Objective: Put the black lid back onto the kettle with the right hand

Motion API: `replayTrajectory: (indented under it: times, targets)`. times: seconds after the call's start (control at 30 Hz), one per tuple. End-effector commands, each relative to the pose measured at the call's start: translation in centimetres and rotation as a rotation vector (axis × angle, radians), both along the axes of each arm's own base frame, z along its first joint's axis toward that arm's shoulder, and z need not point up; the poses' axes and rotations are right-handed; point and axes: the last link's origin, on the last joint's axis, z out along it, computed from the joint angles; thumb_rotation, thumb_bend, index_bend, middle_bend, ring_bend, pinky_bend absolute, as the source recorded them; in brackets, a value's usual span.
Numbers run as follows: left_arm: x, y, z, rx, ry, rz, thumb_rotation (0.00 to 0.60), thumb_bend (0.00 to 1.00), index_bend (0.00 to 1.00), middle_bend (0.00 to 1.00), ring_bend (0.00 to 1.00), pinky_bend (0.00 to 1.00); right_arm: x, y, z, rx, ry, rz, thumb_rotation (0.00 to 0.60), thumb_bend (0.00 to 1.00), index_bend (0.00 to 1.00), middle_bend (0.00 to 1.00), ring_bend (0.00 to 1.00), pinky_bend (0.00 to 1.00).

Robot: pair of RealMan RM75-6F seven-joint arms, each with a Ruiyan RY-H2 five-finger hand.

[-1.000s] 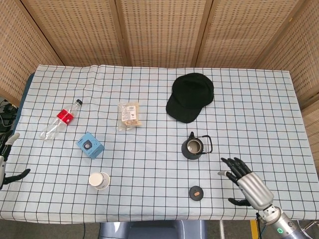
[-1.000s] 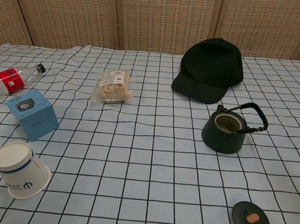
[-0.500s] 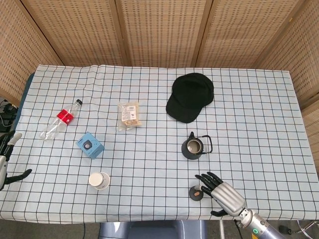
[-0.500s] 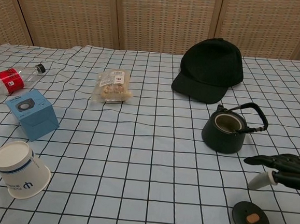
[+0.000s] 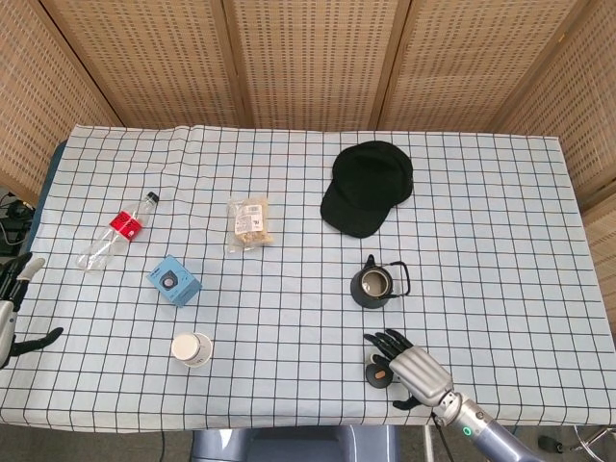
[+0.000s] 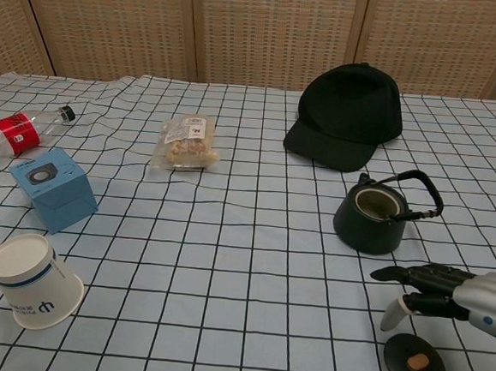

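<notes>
The black lid [image 6: 414, 363] with a small brown knob lies flat near the table's front edge, partly covered by my right hand [image 5: 402, 364] in the head view. That hand [image 6: 433, 286] hovers just above the lid, fingers spread, holding nothing. The black kettle [image 5: 372, 285] stands open-topped with its handle up, a short way behind the lid [image 5: 376, 373]; the kettle [image 6: 371, 217] is apart from the hand. My left hand [image 5: 12, 306] hangs off the table's left edge, fingers spread and empty.
A black cap [image 5: 366, 187] lies behind the kettle. A snack packet [image 5: 250, 223], a plastic bottle [image 5: 117, 231], a blue box [image 5: 174, 280] and an upside-down paper cup [image 5: 192, 348] sit on the left half of the checked tablecloth [image 5: 481, 241].
My right hand has swept in from the right and now hovers over the lid. The lid, the kettle and the left hand have stayed put.
</notes>
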Motion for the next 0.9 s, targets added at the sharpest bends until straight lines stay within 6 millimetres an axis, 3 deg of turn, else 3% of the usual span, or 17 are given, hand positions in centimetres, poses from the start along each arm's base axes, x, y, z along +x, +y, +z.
replayTrajectory:
  times: [0.03,0.9]
  targets:
    - [0.0,0.0,0.0,-0.001,0.000,-0.001,0.600,0.05,0.00,0.00,0.00,0.00,0.1,-0.4,-0.3,-0.003,0.003,-0.002,0.600,0.18,0.30,0.00,0.00,0.00]
    - [0.2,-0.1,-0.1,-0.008,-0.001,-0.007,0.600,0.04,0.00,0.00,0.00,0.00,0.4,-1.9,-2.6,-0.028,0.017,-0.038,0.600,0.22,0.43,0.07,0.00,0.00]
